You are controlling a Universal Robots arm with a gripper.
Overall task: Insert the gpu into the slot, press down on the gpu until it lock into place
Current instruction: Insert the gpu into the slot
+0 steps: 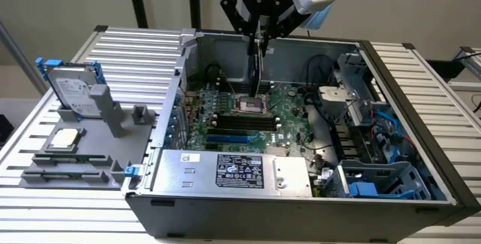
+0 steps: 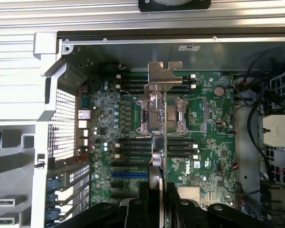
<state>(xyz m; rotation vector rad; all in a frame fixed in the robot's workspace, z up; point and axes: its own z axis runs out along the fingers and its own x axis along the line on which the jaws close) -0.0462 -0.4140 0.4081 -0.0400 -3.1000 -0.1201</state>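
Gripper (image 1: 259,36) closed on gpu (image 1: 258,69), hanging upright, edge-on; slot (image 1: 227,140) lies toward seven o'clock in exterior view, long axis nine-to-three, well apart.

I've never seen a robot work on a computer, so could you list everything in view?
table: one, silver slats, under everything
case: one, dark grey, open on the table
motherboard: one, green, on the case floor
slot: one, bright blue, on the motherboard, nothing in it
socket: one, silver, mid-board
power supply: one, silver with a label, beside the slot end of the board
tray: one, grey, at the exterior view's left
hard drive: one, silver in a blue frame, upright on the tray
chip: one, silver, flat on the tray
gpu: one, black, hanging upright over the socket
gripper: one, black, shut on the gpu's top
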